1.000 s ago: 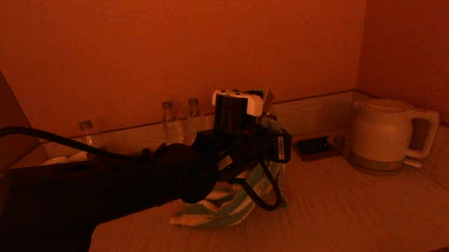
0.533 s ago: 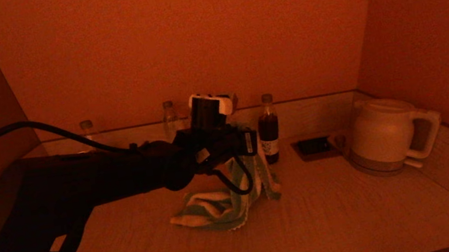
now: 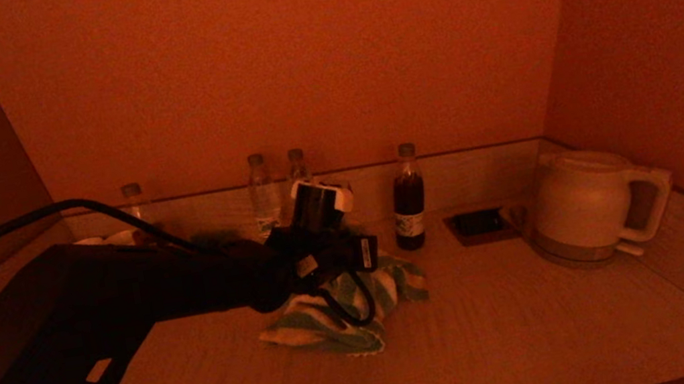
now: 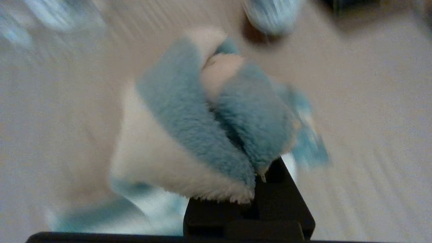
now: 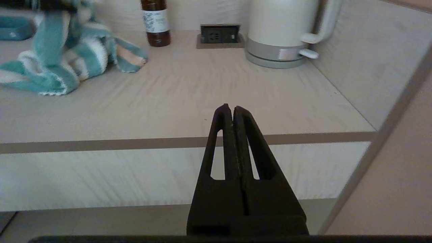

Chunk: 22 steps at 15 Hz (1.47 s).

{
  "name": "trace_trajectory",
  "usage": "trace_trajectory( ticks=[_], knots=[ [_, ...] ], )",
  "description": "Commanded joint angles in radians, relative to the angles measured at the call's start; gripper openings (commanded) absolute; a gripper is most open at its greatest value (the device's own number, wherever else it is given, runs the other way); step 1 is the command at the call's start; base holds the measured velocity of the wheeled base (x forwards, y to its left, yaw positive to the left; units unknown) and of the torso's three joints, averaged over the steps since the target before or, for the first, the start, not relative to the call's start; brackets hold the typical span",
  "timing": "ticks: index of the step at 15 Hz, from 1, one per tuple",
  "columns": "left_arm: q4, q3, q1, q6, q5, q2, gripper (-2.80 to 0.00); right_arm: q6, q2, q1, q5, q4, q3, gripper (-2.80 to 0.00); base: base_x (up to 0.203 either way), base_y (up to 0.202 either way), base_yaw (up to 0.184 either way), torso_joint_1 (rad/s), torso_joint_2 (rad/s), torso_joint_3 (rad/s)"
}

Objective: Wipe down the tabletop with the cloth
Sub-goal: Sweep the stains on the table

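Along the back wall at the far left stands a clear bottle (image 3: 134, 206), then two more clear bottles (image 3: 260, 190) side by side. In front of them the left arm reaches in from about eight o'clock, and its left pincer (image 3: 344, 273) is down on the striped cloth (image 3: 333, 312), which lies bunched near the middle of the desk (image 3: 505, 330). From above, the dark wrist hides the fingers. The left wrist view fills that in: the left pincer (image 4: 260, 175) is closed onto a fold of the teal and white cloth (image 4: 189, 135), with plush spilling over the fingertip.

Just right of the cloth, at roughly one o'clock from it, a dark bottle (image 3: 408, 199) stands upright against the back, close to the cloth's edge but apart from it. Further right come a recessed socket plate (image 3: 479, 224) and a pale kettle (image 3: 588, 206) in the back right corner, its handle facing the side wall.

Only the right wrist view shows the right pincer (image 5: 232, 109): its fingers are pressed together, gripping nothing, and it hangs off the desk's front edge, well clear of everything. The same view shows the cloth (image 5: 64, 64) at ten o'clock and bare wood across the front and right of the desk.
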Motion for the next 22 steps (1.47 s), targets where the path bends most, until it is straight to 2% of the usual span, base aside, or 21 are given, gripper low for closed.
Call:
trace_trajectory(
  ticks=[1,3,4,6,7,8,11,12,13,15,19,22],
  knots=[
    [-0.001,0.067,-0.018,-0.002,0.023,-0.023,-2.80,0.000,0.000,0.001,0.000,0.000,0.000,-2.80,0.000,0.000,0.000,0.000,0.00,0.000],
    [-0.002,0.083,-0.032,-0.005,0.039,-0.035,-2.80,0.000,0.000,0.001,0.000,0.000,0.000,-2.80,0.000,0.000,0.000,0.000,0.00,0.000],
    [-0.002,0.129,-0.055,-0.012,0.047,-0.056,-2.80,0.000,0.000,0.001,0.000,0.000,0.000,-2.80,0.000,0.000,0.000,0.000,0.00,0.000],
    [0.032,0.211,-0.122,-0.053,0.064,-0.107,-2.80,0.000,0.000,0.001,0.000,0.000,0.000,-2.80,0.000,0.000,0.000,0.000,0.00,0.000],
    [0.054,0.215,-0.133,-0.067,0.071,-0.114,-2.80,0.000,0.000,0.001,0.000,0.000,0.000,-2.80,0.000,0.000,0.000,0.000,0.00,0.000],
    [0.082,0.202,-0.141,-0.093,0.075,-0.118,-2.80,0.000,0.000,0.001,0.000,0.000,0.000,-2.80,0.000,0.000,0.000,0.002,0.00,0.041],
    [0.327,0.081,-0.166,-0.229,0.075,-0.131,-2.80,0.000,0.000,0.001,0.000,0.000,0.000,-2.80,0.000,0.000,0.000,0.000,0.00,0.000],
    [0.360,0.064,-0.170,-0.254,0.073,-0.134,-2.80,0.000,0.000,0.001,0.000,0.000,0.000,-2.80,0.000,0.000,0.000,0.000,0.00,0.000],
    [0.377,0.056,-0.170,-0.261,0.073,-0.137,-2.80,0.000,0.000,0.001,0.000,0.000,0.000,-2.80,0.000,0.000,0.000,0.000,0.00,0.000],
    [0.480,-0.035,-0.167,-0.288,0.073,-0.156,-2.80,0.000,0.000,0.001,0.000,0.000,0.000,-2.80,0.000,0.000,0.000,0.000,0.00,0.000],
    [0.556,-0.182,-0.124,-0.298,0.072,-0.213,-2.80,0.000,0.000,0.001,0.000,0.001,0.000,-2.80,0.000,0.000,0.000,0.000,0.00,0.000],
    [0.560,-0.181,-0.111,-0.294,0.071,-0.246,-2.80,0.000,0.000,0.001,0.000,0.000,0.000,-2.80,0.000,0.000,0.000,0.000,0.00,0.000]
  ],
)
